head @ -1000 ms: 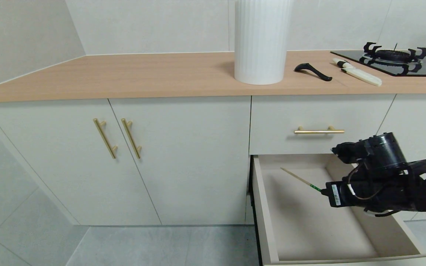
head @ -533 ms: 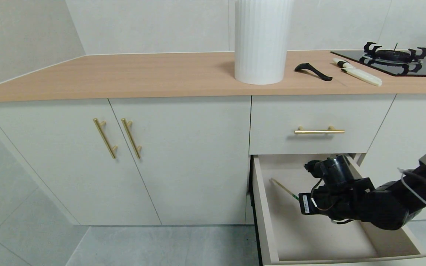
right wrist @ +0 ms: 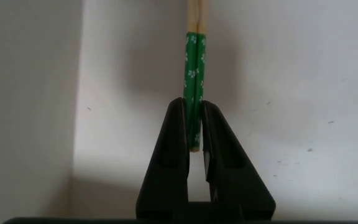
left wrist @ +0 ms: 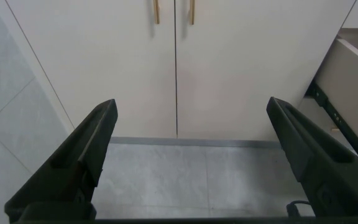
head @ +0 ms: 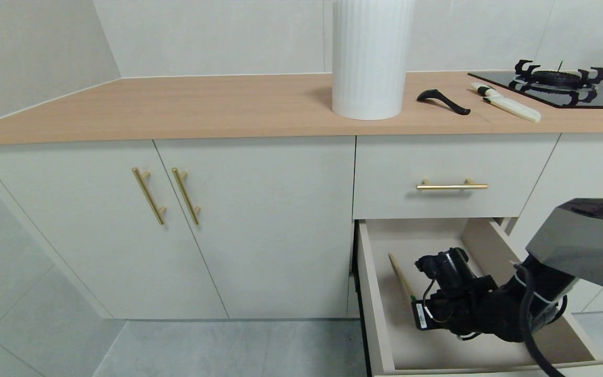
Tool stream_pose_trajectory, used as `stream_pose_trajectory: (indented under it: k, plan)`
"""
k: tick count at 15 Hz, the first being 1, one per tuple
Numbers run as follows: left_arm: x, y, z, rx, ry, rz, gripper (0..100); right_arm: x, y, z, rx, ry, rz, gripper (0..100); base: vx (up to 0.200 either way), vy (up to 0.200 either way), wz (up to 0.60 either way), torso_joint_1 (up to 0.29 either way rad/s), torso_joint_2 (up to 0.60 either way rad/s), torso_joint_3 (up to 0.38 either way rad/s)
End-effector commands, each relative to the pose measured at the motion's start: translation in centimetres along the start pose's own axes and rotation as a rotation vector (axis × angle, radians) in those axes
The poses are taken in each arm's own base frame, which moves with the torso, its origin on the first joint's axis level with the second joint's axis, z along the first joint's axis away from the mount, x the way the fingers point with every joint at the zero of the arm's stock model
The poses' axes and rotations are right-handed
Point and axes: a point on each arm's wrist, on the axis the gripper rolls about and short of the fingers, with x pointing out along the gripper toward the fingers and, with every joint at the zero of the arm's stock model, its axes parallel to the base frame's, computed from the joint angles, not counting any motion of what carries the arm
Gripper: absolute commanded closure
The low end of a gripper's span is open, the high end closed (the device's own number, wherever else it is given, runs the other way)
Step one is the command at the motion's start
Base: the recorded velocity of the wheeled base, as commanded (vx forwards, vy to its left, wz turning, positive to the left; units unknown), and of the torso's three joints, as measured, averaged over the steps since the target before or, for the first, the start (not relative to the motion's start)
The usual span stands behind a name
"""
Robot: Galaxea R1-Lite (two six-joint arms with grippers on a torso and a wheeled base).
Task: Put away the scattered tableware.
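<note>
Head view: the drawer [head: 372, 293] is pulled out, and the right gripper [head: 417, 313] is down inside it near its left wall. The gripper holds the chopsticks [head: 400, 273], which slant away toward the drawer's back left corner, low over the drawer floor; I cannot tell whether they touch it. Just above the drawer is a shut upper drawer [head: 437, 162]. On the counter above that are a white ribbed container [head: 368, 63], a black utensil [head: 442, 99], a knife [head: 508, 103] and a stove [head: 568, 86]. Two cupboard doors [head: 254, 225] stand to the left of the drawer.

Left wrist view: the left gripper [left wrist: 191, 155] hangs with its jaws spread wide and nothing in them, over the floor [left wrist: 185, 180] before the cupboard doors [left wrist: 229, 68]. The drawer's side [left wrist: 347, 87] juts out beside it.

Right wrist view: the right gripper [right wrist: 195, 112] is pinched tight on the green patterned end of the chopsticks [right wrist: 195, 59], with the drawer floor [right wrist: 291, 93] behind.
</note>
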Motion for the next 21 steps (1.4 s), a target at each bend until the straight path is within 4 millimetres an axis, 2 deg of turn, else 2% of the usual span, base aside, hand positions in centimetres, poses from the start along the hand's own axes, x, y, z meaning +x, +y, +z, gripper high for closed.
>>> stream_pose_trajectory:
  k: [1,5,12,13,15,18,21]
  plan:
    - [0.0,0.0,0.0,-0.001,0.001,0.000,0,1.7,0.2,-1.3,-0.016,0.056,-0.010,100,0.000,0.000,0.00,0.000,0.00,0.000]
    - [0.0,0.0,0.0,-0.001,0.001,0.000,0,2.8,0.2,-1.8,-0.017,0.064,-0.014,100,0.000,0.000,0.00,0.000,0.00,0.000]
    - [0.0,0.0,0.0,-0.001,0.002,0.000,0,2.7,0.2,-1.5,-0.012,0.041,-0.025,100,0.000,0.000,0.00,0.000,0.00,0.000]
    - [0.0,0.0,0.0,-0.001,0.002,0.000,0,2.7,0.2,-1.5,-0.012,0.040,-0.026,0,0.000,0.000,0.00,0.000,0.00,0.000]
    - [0.0,0.0,0.0,-0.001,-0.001,0.000,0,2.0,0.2,-1.0,-0.007,0.016,-0.027,0,0.000,0.000,0.00,0.000,0.00,0.000]
    - [0.0,0.0,0.0,-0.001,0.001,0.000,0,-0.1,0.2,0.0,0.004,-0.033,-0.017,0,0.000,0.000,0.00,0.000,0.00,0.000]
    - [0.0,0.0,0.0,-0.001,0.001,0.000,0,-4.4,-0.1,1.8,0.015,-0.142,-0.005,0,0.000,0.000,0.00,0.000,0.00,0.000]
